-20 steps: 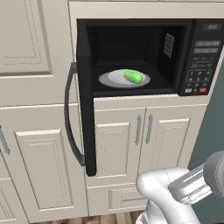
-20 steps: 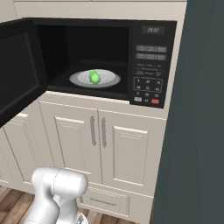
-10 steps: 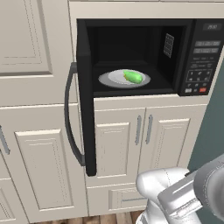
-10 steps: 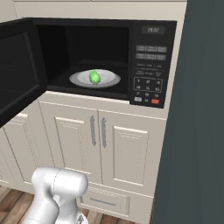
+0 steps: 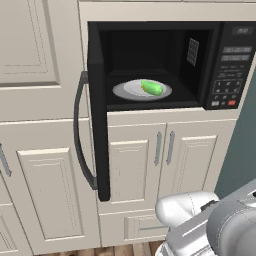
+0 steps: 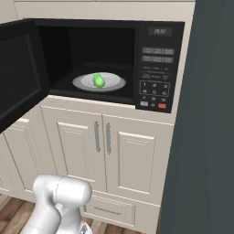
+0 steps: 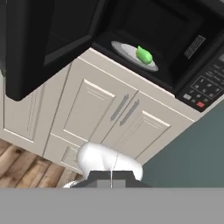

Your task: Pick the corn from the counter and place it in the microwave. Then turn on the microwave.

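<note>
- So, nearest the camera: the gripper (image 7: pixel 111 177) sits low by the cabinet doors (image 7: pixel 120 113), fingers clenched on nothing.
- Up and ahead, the microwave's (image 6: pixel 157 50) door (image 5: pixel 98 125) hangs wide open on the left, closer than the cavity.
- Farther in, the corn (image 5: pixel 152 88) lies on the plate (image 5: pixel 125 91), a small bright green cob, long axis roughly front to back.
- Keypad (image 6: pixel 154 89) with its red button (image 6: pixel 162 105) is right of it; I'd guess shutting the door comes next.

Glossy white rounded arm (image 6: pixel 59 201), smooth bulbous link shells, dark grey joint cap, black seam details
</note>
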Available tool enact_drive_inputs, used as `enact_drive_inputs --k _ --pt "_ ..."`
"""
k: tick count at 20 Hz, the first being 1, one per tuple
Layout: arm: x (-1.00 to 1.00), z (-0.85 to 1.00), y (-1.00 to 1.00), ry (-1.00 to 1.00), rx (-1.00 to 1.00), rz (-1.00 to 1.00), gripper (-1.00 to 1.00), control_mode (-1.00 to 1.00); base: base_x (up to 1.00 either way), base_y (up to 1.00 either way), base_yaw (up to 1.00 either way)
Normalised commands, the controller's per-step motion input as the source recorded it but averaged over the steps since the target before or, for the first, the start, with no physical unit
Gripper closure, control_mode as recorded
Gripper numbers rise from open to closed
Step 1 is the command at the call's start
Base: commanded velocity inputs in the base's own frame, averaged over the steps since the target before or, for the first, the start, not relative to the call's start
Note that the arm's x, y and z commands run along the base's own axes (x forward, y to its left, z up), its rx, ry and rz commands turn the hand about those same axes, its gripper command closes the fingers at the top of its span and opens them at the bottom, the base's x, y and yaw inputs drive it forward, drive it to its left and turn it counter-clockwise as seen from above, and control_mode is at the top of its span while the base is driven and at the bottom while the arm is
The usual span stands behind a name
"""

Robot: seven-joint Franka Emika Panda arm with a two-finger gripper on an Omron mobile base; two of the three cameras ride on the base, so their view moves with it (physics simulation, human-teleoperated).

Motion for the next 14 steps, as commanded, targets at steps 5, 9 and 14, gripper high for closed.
enact_drive_inputs --k 5,9,14 --pt "-0.14 0.07 0.28 -0.04 -0.03 0.0 1.0 -1.0 0.0 0.0 0.0" --pt "-0.14 0.07 0.27 -0.04 -0.03 0.0 1.0 -1.0 0.0 0.0 0.0" --pt "-0.1 0.07 0.26 -0.04 -0.03 0.0 1.0 -1.0 0.0 0.0 0.0"
